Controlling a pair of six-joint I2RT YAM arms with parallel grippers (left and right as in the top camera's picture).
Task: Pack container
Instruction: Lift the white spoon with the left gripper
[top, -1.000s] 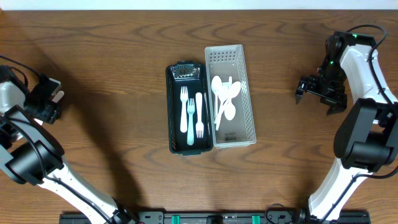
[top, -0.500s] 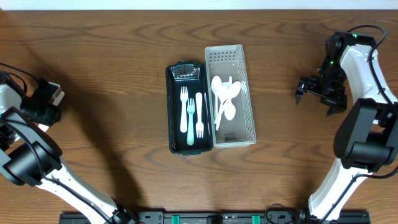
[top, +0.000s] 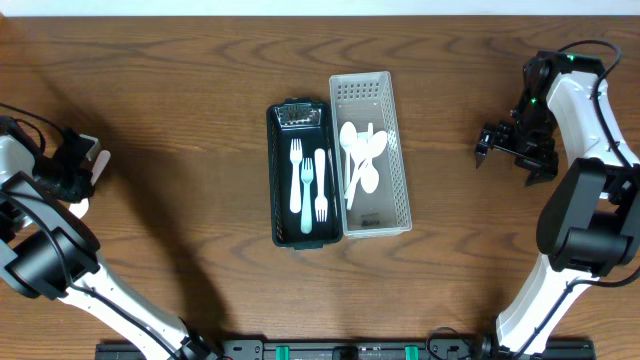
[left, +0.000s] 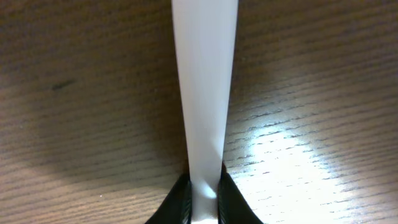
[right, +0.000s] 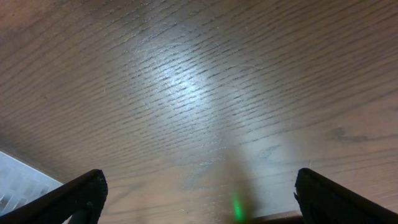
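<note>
**Left arm grips a white utensil at the table's edge; right arm waits with its fingers spread**

The left gripper (left: 204, 200) sits at the far left of the wooden table (top: 200, 80), well apart from both containers. Its two dark fingers are clenched on the end of a white utensil handle (left: 205, 81), a flat plastic strip that runs straight out from the fingertips, close over the wood. The wrist view shows only the handle, so it cannot be told what kind of utensil it is.

In the middle of the table a dark tray (top: 275, 180) and a white basket (top: 400, 170) stand side by side, long walls touching. The tray holds three forks (top: 306, 195), two white and one teal, laid lengthwise. The basket holds a loose cluster of white spoons (top: 365, 160) around its middle.

The right gripper (right: 199, 180) hovers at the far right of the table, clear of the basket. Its fingers are spread wide and hold nothing, with bare wood between them.
</note>
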